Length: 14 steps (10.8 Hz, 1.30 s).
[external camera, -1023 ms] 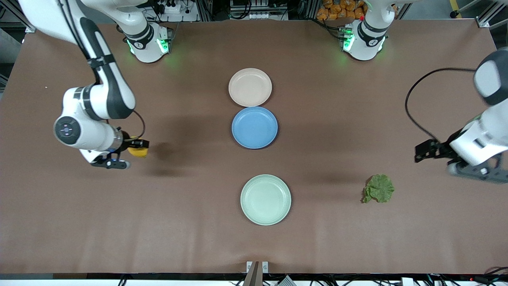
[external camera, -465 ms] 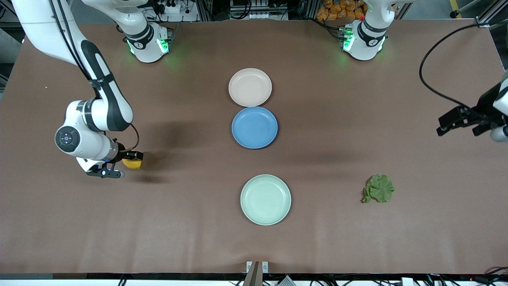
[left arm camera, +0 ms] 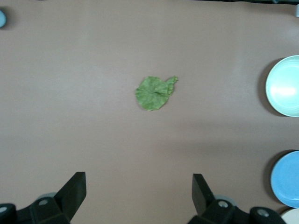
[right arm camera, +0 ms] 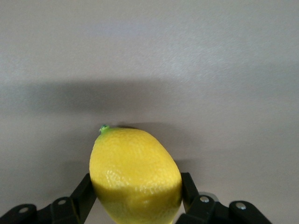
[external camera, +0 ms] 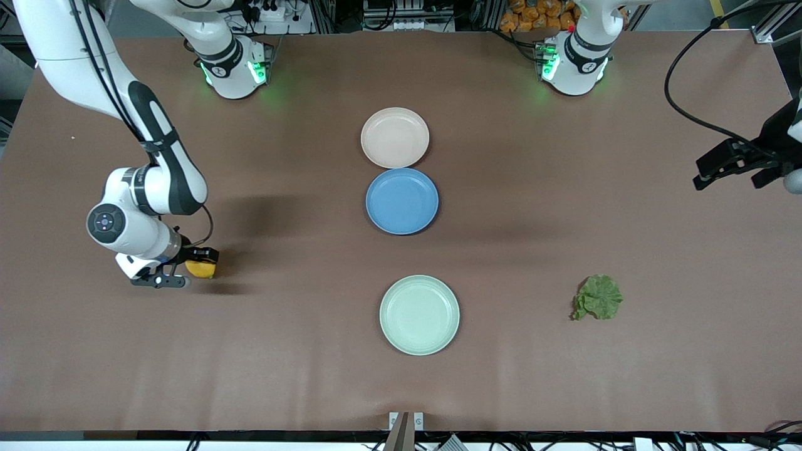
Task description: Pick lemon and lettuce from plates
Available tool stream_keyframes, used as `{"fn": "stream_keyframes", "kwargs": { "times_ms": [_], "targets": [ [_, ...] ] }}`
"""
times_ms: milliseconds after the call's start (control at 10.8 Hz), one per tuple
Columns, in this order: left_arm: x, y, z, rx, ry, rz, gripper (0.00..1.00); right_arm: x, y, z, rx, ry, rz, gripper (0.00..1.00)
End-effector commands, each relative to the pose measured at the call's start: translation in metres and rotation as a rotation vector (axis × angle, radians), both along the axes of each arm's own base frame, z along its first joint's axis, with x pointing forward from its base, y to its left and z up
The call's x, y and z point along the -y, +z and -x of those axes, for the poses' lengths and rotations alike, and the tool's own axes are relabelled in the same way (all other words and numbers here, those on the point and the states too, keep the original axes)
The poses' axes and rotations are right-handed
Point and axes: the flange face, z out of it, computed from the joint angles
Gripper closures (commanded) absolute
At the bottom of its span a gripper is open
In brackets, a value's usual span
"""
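Lowered toward the table, right tool grips the lemon; left tool spread wide above the lettuce

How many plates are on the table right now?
3, in a row mid-table: beige-pink plate nearest the robot bases, blue plate touching it, mint green plate nearest the front camera. None appears hidden.

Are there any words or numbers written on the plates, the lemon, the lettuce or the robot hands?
None: no words, numbers or signs can be read in these pictures.
The beige-pink plate, blue plate and mint green plate are plain.
The lemon, held in the right hand, bears no sticker.
The lettuce and the open left hand show no label.
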Motion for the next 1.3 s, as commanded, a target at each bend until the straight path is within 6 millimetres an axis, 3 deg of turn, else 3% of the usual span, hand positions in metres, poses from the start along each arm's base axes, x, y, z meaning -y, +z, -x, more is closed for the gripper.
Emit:
{"fn": "stream_keyframes", "kwargs": {
  "times_ms": [0,279,465,558,744,1023,1209],
  "targets": [
    [0.004,0.006,0.013,-0.007,-0.006,-0.065,0.00,0.012,0.004,-0.005,0.010,0.007,0.003,0.00],
    [0.000,0.008,0.013,-0.007,-0.006,-0.067,0.00,0.005,0.016,-0.002,0.013,0.014,0.002,0.00],
    [-0.003,0.029,0.017,-0.002,0.001,-0.069,0.00,0.005,0.027,0.006,0.019,0.016,0.003,0.00],
    [-0.003,0.028,0.016,-0.002,-0.001,-0.069,0.00,0.003,0.036,0.013,0.024,0.019,0.002,0.00],
    [-0.005,0.028,0.016,-0.005,-0.021,-0.072,0.00,0.002,0.049,0.034,0.030,0.018,0.003,0.00],
    [-0.006,0.029,0.016,-0.005,-0.022,-0.072,0.00,0.000,0.085,0.076,0.053,0.023,0.006,0.00],
    [-0.005,0.029,0.017,-0.007,-0.046,-0.074,0.00,0.003,0.095,0.100,0.055,0.018,0.008,0.00]
  ]
}}
